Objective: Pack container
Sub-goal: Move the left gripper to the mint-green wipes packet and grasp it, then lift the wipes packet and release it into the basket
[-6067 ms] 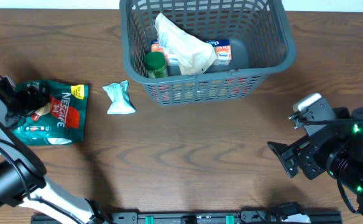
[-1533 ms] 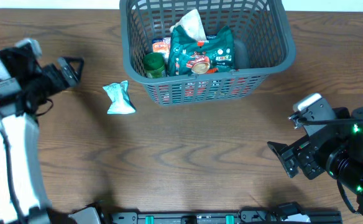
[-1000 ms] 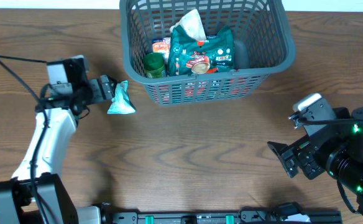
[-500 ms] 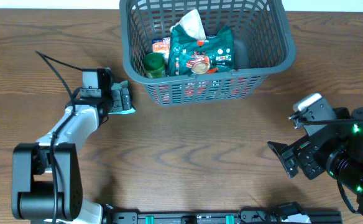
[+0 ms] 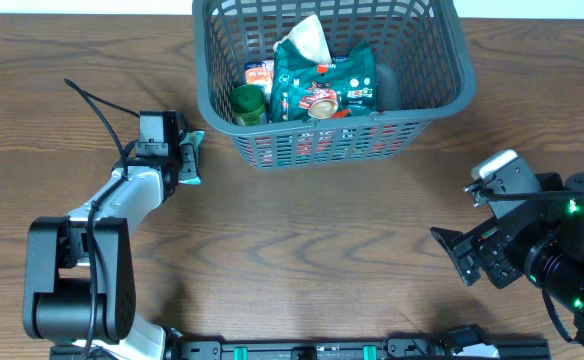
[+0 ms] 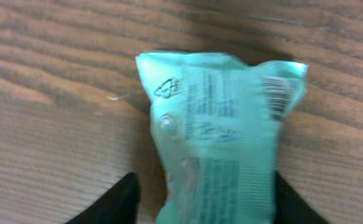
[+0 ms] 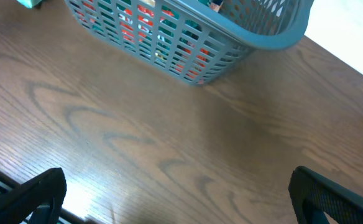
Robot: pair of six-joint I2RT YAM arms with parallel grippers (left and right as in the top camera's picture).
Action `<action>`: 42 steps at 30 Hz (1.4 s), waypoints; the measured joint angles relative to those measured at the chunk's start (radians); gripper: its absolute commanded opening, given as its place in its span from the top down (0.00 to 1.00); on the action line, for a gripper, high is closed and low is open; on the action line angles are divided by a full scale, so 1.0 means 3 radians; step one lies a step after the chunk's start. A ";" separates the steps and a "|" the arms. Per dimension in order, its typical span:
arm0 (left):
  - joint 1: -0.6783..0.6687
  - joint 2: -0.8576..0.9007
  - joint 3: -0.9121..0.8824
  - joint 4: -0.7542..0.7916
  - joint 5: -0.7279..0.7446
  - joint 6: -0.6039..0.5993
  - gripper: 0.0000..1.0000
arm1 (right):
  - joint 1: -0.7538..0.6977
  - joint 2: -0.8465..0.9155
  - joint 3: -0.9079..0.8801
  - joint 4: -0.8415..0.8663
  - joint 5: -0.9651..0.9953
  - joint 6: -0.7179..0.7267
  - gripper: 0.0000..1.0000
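The container [image 5: 332, 122] is a dark grey slotted basket at the back middle of the table, also in the right wrist view [image 7: 188, 37]. It holds a green-lidded jar [image 5: 250, 103], a teal coffee pouch [image 5: 322, 90] and a pale bag [image 5: 307, 35]. Just left of it a small teal packet [image 5: 192, 179] lies flat on the wood. My left gripper [image 5: 187, 160] is down over the packet [image 6: 222, 124], jaws astride it [image 6: 209, 202]. The right finger touches the packet and a thin gap remains at the left finger. My right gripper [image 5: 452, 255] stands open over bare wood [image 7: 181, 199].
The basket's near wall stands right beside the packet and the left gripper. A black rail [image 5: 322, 350] runs along the table's front edge. The right arm's body [image 5: 542, 240] fills the right front corner.
The left arm swung in from the left onto the teal packet and lowered over it. Its jaws have narrowed around the packet. The right arm has not moved.
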State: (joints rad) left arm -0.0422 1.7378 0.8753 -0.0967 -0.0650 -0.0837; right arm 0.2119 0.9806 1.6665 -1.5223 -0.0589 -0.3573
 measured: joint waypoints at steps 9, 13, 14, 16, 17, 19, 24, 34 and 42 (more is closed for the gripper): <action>0.0000 0.0000 0.0000 0.0001 -0.0034 -0.0034 0.90 | 0.0000 0.0000 0.0000 0.0000 0.0000 -0.0001 0.01; 0.0000 0.0000 0.0000 0.0036 -0.0046 -0.0141 0.94 | 0.0000 0.0001 0.0000 0.0000 0.0000 -0.0001 0.01; 0.0000 0.0001 0.0000 0.0057 -0.0046 -0.0168 0.94 | 0.0000 0.0001 0.0000 0.0000 0.0000 -0.0001 0.01; 0.0000 0.0001 0.0000 0.0083 -0.0046 -0.0211 0.94 | 0.0000 0.0001 0.0000 0.0001 0.0000 -0.0001 0.01; 0.0000 0.0001 0.0000 0.0088 -0.0046 -0.0234 0.94 | 0.0000 0.0001 0.0000 0.0000 0.0000 -0.0001 0.01; 0.0000 0.0001 0.0001 0.0088 -0.0046 -0.0267 0.94 | 0.0000 0.0001 0.0000 0.0000 0.0000 0.0000 0.01; 0.0011 -0.0078 0.0048 0.0075 -0.0069 -0.0345 0.94 | 0.0000 0.0001 0.0000 0.0000 0.0000 -0.0001 0.01; 0.0097 -0.1228 0.0359 0.0498 -0.0793 -0.0514 0.94 | 0.0000 0.0001 0.0000 0.0000 0.0000 -0.0001 0.01; -0.0076 -0.1892 0.0366 0.1111 -0.0642 -0.0498 0.94 | 0.0000 0.0001 0.0000 0.0000 0.0000 -0.0001 0.01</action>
State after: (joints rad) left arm -0.0650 1.1702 0.9852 0.2367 -0.2577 -0.2333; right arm 0.2119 0.9810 1.6665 -1.5223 -0.0589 -0.3576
